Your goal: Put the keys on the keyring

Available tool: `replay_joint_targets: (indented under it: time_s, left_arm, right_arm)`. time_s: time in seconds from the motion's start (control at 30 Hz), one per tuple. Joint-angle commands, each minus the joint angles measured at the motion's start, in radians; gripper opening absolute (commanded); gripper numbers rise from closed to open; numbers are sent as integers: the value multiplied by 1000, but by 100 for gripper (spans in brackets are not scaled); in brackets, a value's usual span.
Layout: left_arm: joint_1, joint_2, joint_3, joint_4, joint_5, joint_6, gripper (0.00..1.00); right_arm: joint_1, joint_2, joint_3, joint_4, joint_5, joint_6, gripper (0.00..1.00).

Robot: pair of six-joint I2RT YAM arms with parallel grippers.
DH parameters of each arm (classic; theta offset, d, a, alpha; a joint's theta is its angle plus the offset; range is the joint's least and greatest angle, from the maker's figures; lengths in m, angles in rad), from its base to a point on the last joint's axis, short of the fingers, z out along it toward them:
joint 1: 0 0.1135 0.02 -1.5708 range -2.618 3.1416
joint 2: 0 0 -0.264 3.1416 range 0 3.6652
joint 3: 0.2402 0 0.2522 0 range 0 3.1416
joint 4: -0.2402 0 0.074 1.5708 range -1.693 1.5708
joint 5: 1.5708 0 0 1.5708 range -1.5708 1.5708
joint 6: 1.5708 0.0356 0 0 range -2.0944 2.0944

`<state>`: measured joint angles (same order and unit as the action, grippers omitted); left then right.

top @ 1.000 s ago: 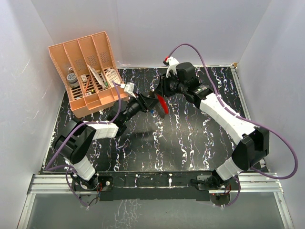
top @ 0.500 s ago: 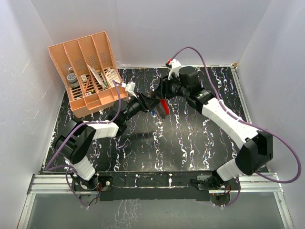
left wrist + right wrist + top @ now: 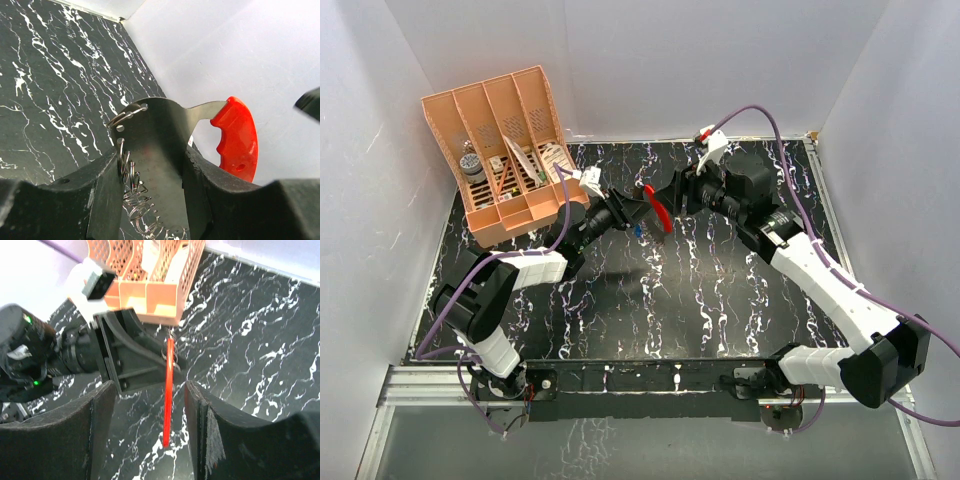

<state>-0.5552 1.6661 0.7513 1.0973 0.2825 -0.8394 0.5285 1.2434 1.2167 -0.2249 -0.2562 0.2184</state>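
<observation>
The left fingers (image 3: 102,200) are partly closed and clamped on the pale metal side of the keyring (image 3: 160,145). It sticks out past them with its red side at the far end, held up in the air over the black marbled surface (image 3: 720,290). A few loops of thin wire (image 3: 132,200) sit against the metal right at the grip.

The right fingers (image 3: 215,440) are spread wide and hold nothing. They face the keyring, which from that wrist shows edge-on as a thin red line in the gap between them, further off and touching neither. From above, they sit just to the right of the red loop, apart from it.

A tiny blue key (image 3: 637,229) shows just below the left fingers; I can't tell whether it hangs from the keyring or lies on the surface. An orange rack (image 3: 505,150) stands at the back left.
</observation>
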Motion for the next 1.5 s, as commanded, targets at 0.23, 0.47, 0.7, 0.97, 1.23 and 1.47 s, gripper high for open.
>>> replay_joint_targets:
  time_s: [0.23, 0.47, 0.7, 0.97, 1.23, 1.47]
  left_arm:
    - [30, -39, 75, -22, -25, -37, 6]
    - [34, -38, 76, -1, -25, -79, 6]
    - [34, -43, 76, 8, -28, -107, 7]
    - [34, -51, 79, -3, -32, -116, 7]
    - [35, -51, 89, 5, -39, -137, 6]
    - [34, -55, 95, 5, -47, -150, 6]
  right_arm:
    - [-2, -81, -167, 99, -30, 1, 56]
    - [-2, -84, -244, 204, -26, 5, 56]
    - [-3, -66, -338, 387, -59, 23, 54]
    - [-2, -9, -346, 480, -77, 29, 50]
    - [-2, 56, -346, 538, -80, 48, 43]
    - [-2, 90, -350, 581, -67, 62, 37]
